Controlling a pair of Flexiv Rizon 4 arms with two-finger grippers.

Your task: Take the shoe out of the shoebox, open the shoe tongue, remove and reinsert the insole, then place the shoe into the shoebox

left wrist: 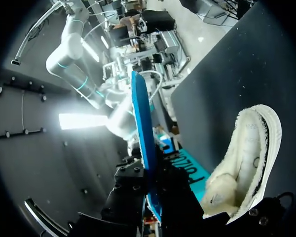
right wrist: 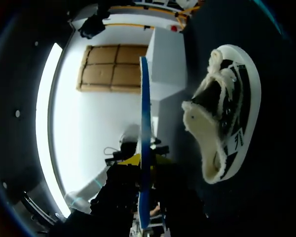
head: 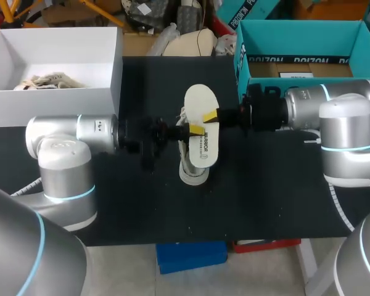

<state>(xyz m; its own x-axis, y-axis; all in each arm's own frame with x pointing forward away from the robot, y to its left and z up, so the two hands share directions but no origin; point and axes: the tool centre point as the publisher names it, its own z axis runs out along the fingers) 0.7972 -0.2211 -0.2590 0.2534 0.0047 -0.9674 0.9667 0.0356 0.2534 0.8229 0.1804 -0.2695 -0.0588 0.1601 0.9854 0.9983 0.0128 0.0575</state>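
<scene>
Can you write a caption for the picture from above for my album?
The left claw and right claw hold the white insole together above the shoe.

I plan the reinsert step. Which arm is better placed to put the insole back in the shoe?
Left, probably: the left tool and right tool both grip the insole over the shoe, but the left wrist view shows the shoe's opening best.

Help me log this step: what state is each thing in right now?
insole: out of the shoe, held off the table
shoe: on the table, outside both boxes
left pincer: shut on the insole
right pincer: shut on the insole
white shoebox: open, the other shoe inside
teal box: open
</scene>
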